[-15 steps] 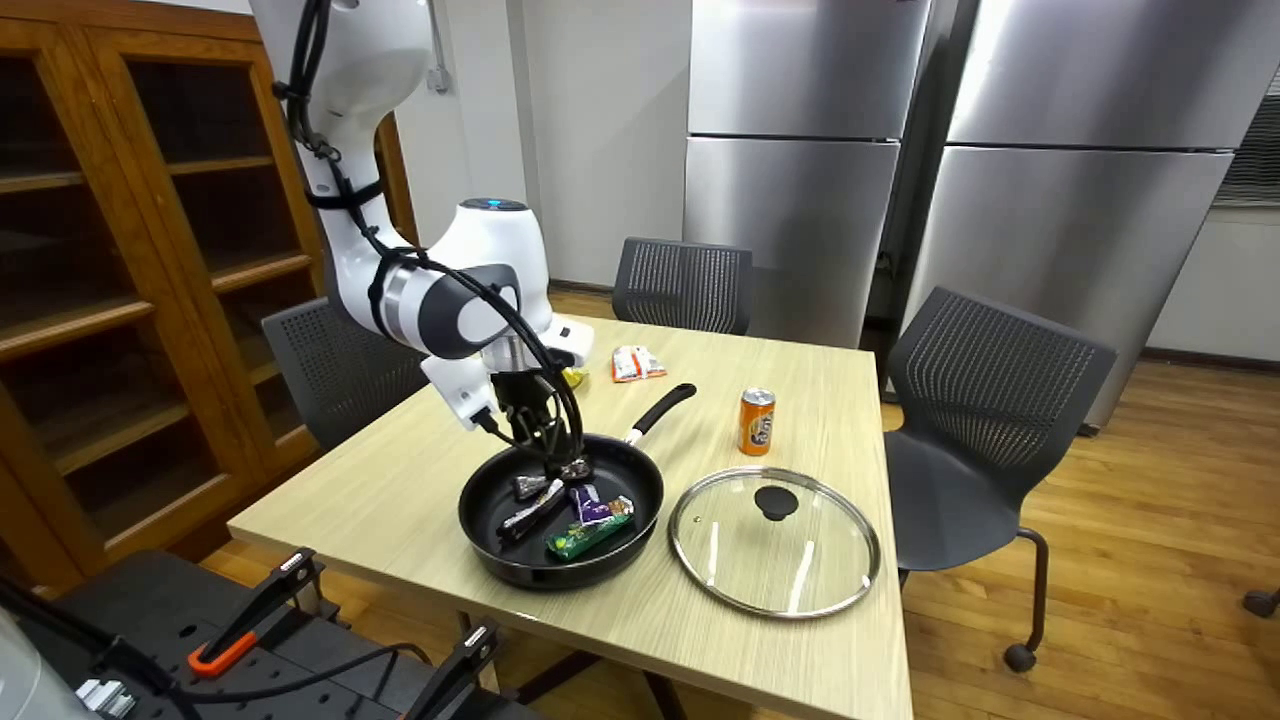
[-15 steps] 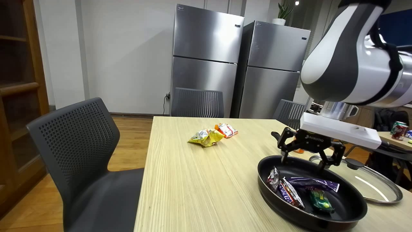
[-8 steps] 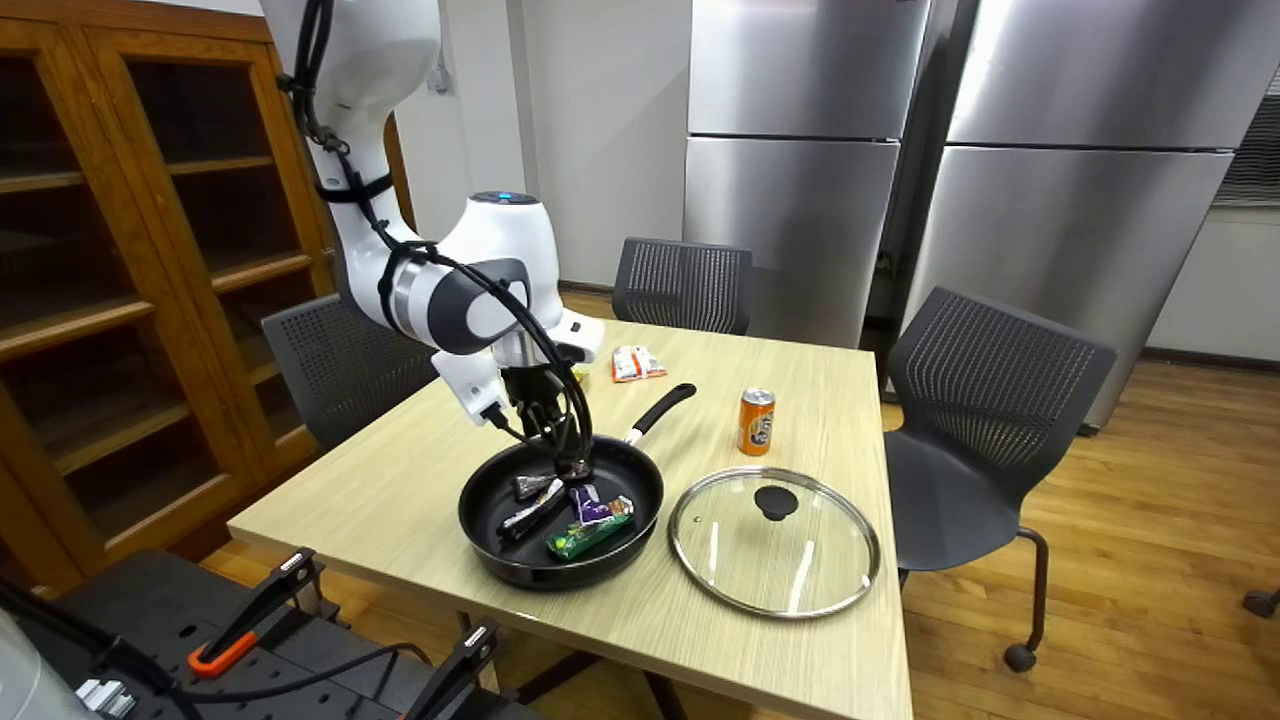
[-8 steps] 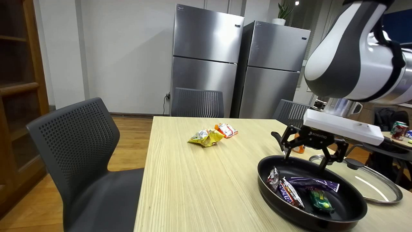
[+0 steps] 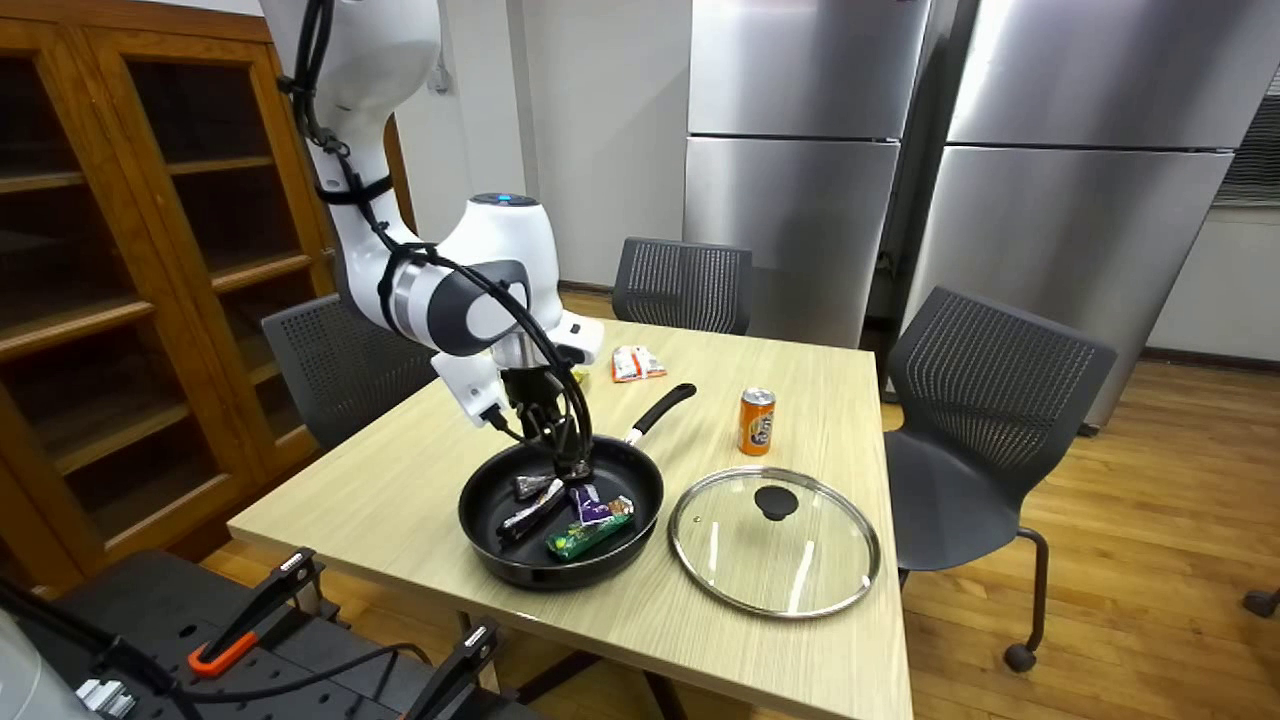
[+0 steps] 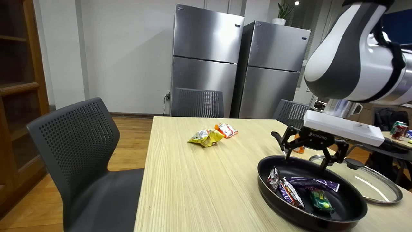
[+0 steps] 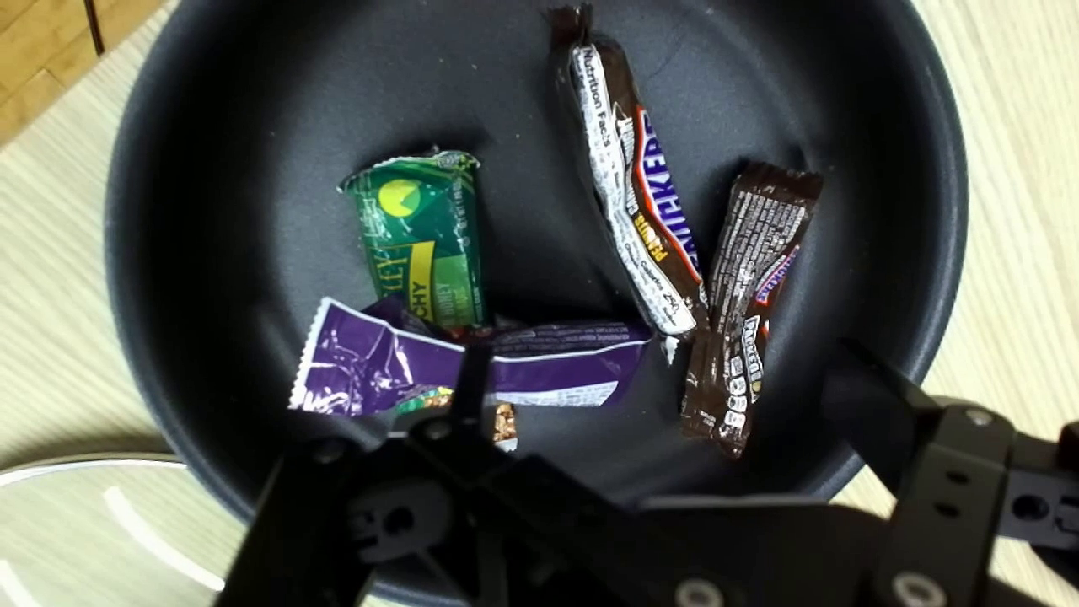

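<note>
Four wrapped bars [image 6: 291, 195] in frying pan [image 7: 948, 194] — end effector [image 6: 304, 162] spread wide above

Green bar [image 7: 426, 236], purple bar [image 7: 552, 373] across its end, Snickers bar [image 7: 636, 194] with its end against a second brown bar [image 7: 750, 295]. Fingers [image 7: 472, 379] well apart, one showing over the purple bar in the wrist view — not touching the bars. Frying pan sits on the bench [image 6: 186, 180], glass lid [image 5: 775, 550] lying just beside it in both exterior views. Orange can [image 5: 757, 425] upright near the lid. Farther off: crumpled yellow packet [image 6: 207, 138] and orange-and-white packet [image 6: 227, 130], near each other.
</note>
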`<state>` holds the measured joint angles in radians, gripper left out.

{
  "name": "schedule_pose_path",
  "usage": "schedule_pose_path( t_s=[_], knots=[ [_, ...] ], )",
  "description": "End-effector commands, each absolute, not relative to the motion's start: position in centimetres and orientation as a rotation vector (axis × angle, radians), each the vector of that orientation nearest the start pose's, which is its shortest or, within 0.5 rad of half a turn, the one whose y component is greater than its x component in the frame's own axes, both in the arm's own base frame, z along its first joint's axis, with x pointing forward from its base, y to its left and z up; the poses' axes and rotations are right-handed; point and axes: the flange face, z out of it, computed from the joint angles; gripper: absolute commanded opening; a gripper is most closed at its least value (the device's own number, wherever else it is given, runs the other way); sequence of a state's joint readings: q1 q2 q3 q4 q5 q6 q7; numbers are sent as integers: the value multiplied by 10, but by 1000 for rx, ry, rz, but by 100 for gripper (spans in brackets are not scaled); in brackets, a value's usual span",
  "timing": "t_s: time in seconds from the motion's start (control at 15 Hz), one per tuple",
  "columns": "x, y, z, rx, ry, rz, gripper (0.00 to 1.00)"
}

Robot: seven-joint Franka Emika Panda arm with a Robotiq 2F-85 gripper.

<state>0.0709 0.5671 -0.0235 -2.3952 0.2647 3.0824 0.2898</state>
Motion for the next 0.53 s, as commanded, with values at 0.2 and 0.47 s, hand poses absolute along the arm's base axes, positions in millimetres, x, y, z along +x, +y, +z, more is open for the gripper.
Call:
schedule_pose_path(
  t_s=[0.2, 0.47],
  knots=[
    [497, -22, 111, -2980, 831, -180, 100],
    [504, -51, 119, -2944, 903, -204, 100]
  ],
)
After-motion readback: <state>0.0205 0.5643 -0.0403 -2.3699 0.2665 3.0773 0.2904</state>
